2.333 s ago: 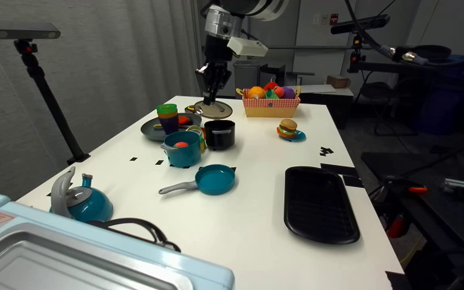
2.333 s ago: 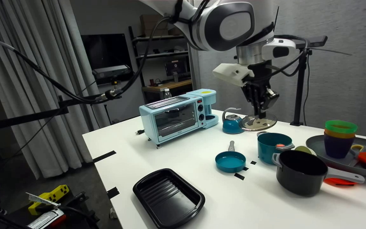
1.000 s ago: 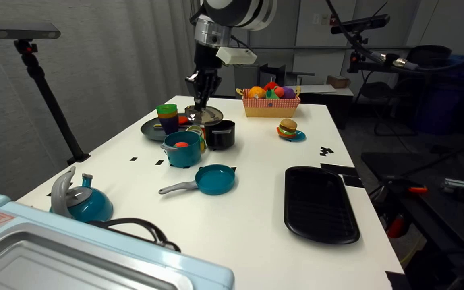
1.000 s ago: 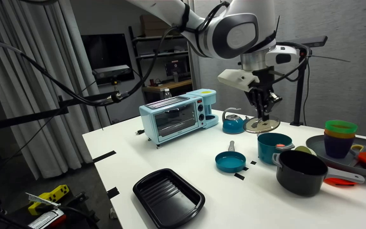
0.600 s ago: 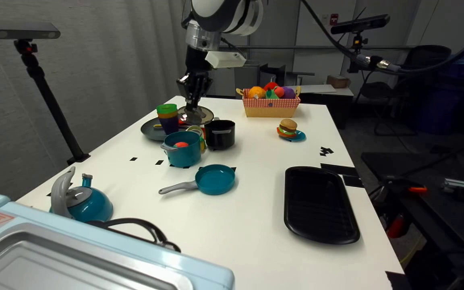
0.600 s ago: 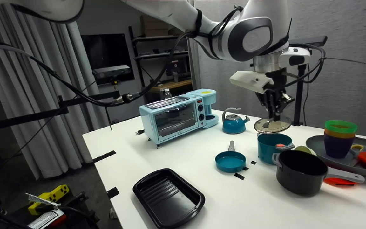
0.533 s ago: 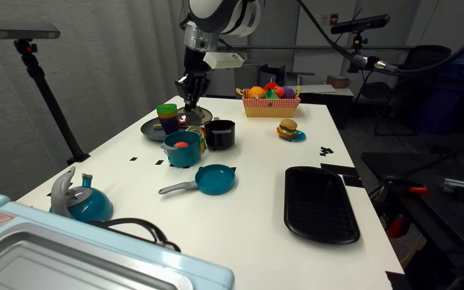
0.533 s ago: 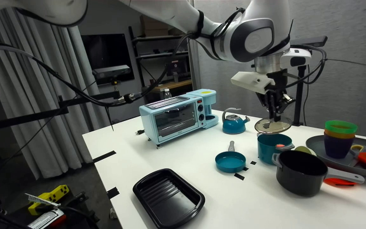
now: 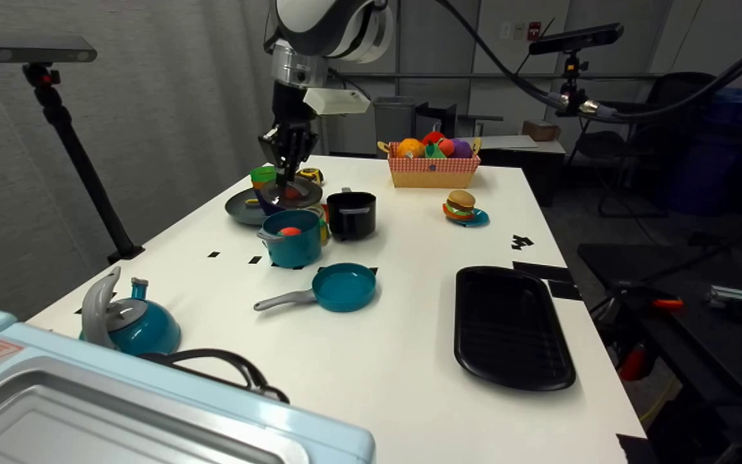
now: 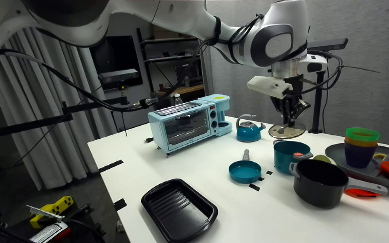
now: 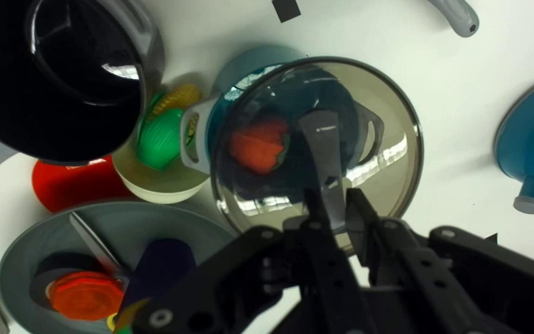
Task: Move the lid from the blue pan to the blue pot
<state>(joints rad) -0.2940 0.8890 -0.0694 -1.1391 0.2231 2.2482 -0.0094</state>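
Note:
My gripper (image 11: 331,199) is shut on the upright grey handle of a see-through, dark-rimmed round lid (image 11: 383,97). The lid hangs in the air, level or slightly tilted; it also shows in both exterior views (image 9: 303,193) (image 10: 290,133). The blue pot (image 9: 294,250) stands on the table with a red toy inside. In the wrist view the lid overlaps much of the pot (image 11: 260,55). In an exterior view the lid is above and behind the pot (image 10: 285,160), apart from it. The blue pan (image 9: 344,288) lies uncovered beside the pot, also in an exterior view (image 10: 245,171).
A black pot (image 10: 321,189) stands close beside the blue pot. A grey plate (image 10: 336,152) with stacked cups (image 10: 360,152) is near it. A teal kettle (image 10: 248,131), a light-blue toaster oven (image 10: 187,125) and a black tray (image 10: 181,209) are also on the table.
My gripper has carried the lid leftward and closer to the blue pot in an exterior view, passing behind the black pot towards the cups. The lid stays gripped. The pot and pan have not moved.

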